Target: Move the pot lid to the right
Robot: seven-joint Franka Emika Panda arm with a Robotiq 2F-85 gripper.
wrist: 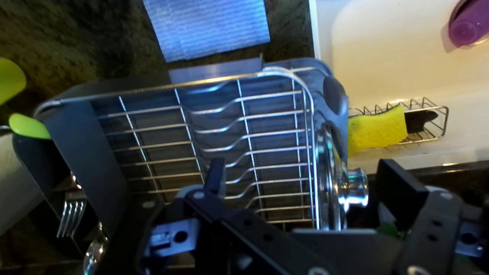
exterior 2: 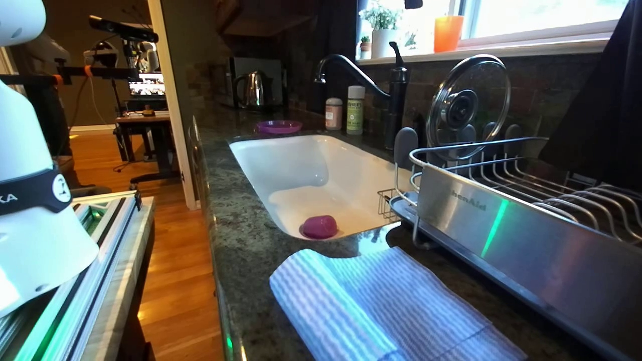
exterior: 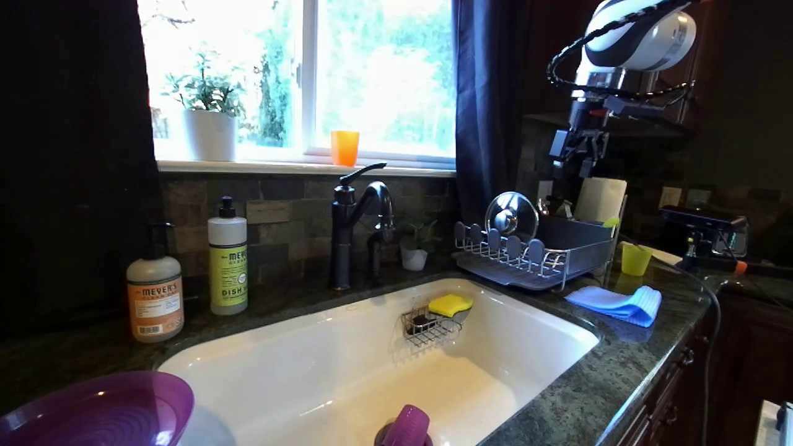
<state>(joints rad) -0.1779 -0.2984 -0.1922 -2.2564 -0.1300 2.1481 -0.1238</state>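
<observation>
The pot lid (exterior: 512,217) is round, glass with a shiny metal rim and knob. It stands upright on edge at the sink-side end of the dish rack (exterior: 591,261), among the grey prongs. It also shows upright in an exterior view (exterior 2: 460,109). In the wrist view the lid (wrist: 331,187) is seen edge-on, its knob pointing right. My gripper (exterior: 573,166) is open and empty, raised above the rack and apart from the lid. In the wrist view the fingers of the gripper (wrist: 305,173) appear on either side of the lid. The lid's lower edge is partly hidden.
A blue cloth (exterior: 619,303) and a lime cup (exterior: 635,259) lie beside the rack. The white sink (exterior: 297,353) holds a purple cup (exterior: 409,426) and a caddy with a yellow sponge (exterior: 450,304). A dark faucet (exterior: 342,248) stands behind the sink. A light board (exterior: 600,199) stands behind the rack.
</observation>
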